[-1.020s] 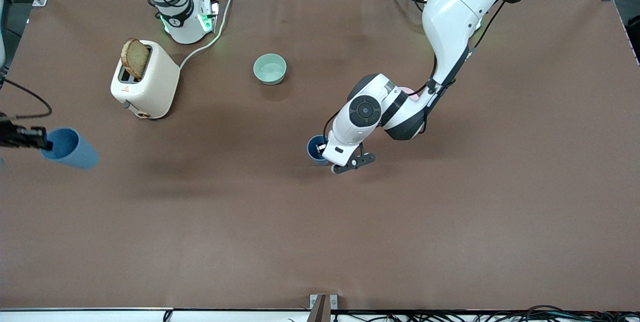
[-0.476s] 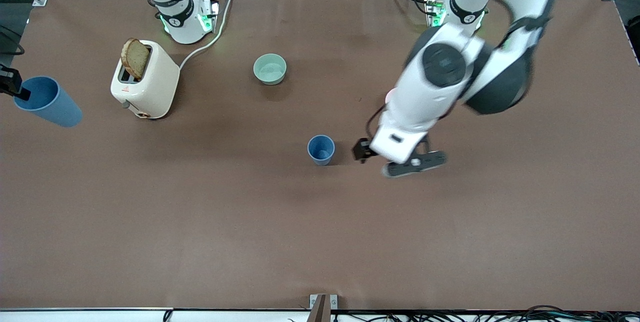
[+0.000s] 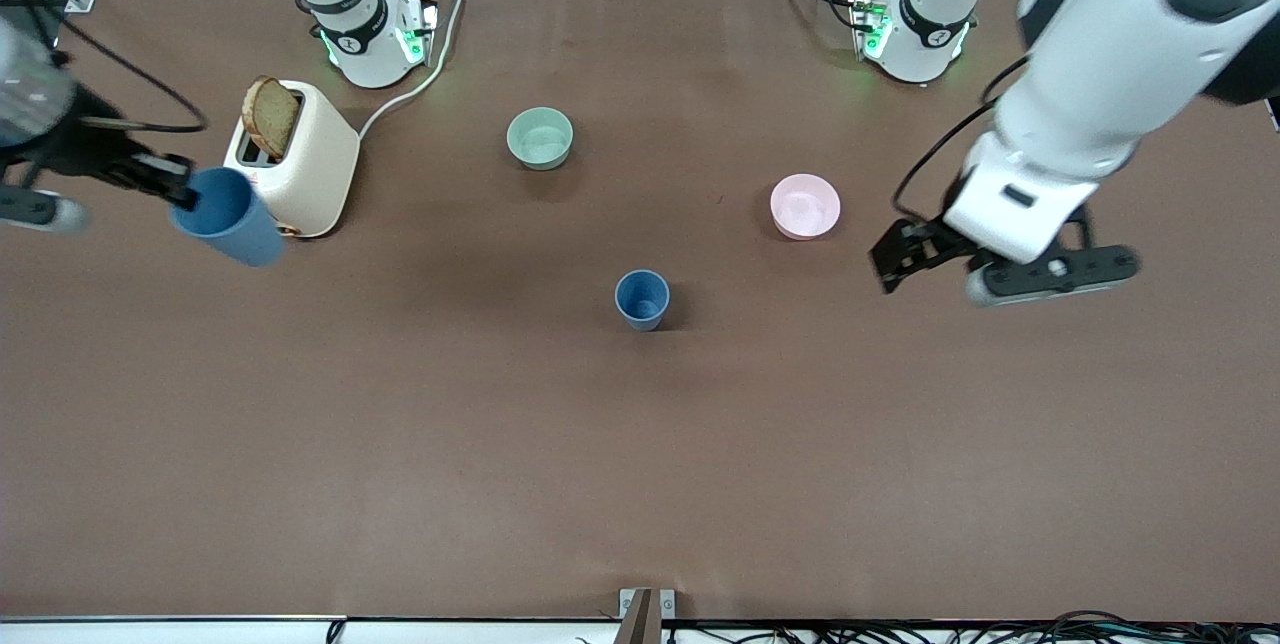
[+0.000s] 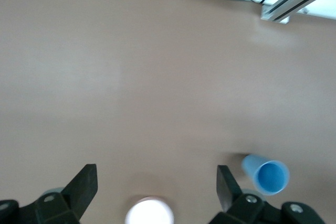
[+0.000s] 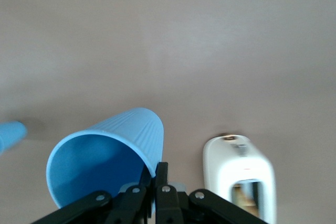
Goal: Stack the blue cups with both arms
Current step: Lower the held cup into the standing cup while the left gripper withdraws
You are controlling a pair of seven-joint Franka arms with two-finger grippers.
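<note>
One blue cup (image 3: 641, 298) stands upright in the middle of the table; it also shows in the left wrist view (image 4: 268, 176) and the right wrist view (image 5: 10, 136). My right gripper (image 3: 181, 192) is shut on the rim of the second blue cup (image 3: 226, 217), held tilted in the air beside the toaster. The right wrist view shows the fingers (image 5: 161, 174) pinching that cup's wall (image 5: 105, 156). My left gripper (image 3: 893, 260) is open and empty, up over the table beside the pink bowl (image 3: 805, 206). Its open jaws (image 4: 156, 184) show nothing between them.
A cream toaster (image 3: 295, 169) with a slice of bread stands toward the right arm's end, its cord running to the base. A pale green bowl (image 3: 540, 138) sits farther from the front camera than the standing cup. The pink bowl shows in the left wrist view (image 4: 149, 214).
My left gripper has left the standing cup and swung up and away toward the left arm's end, uncovering the pink bowl. My right gripper has carried its cup in from the table's end toward the toaster.
</note>
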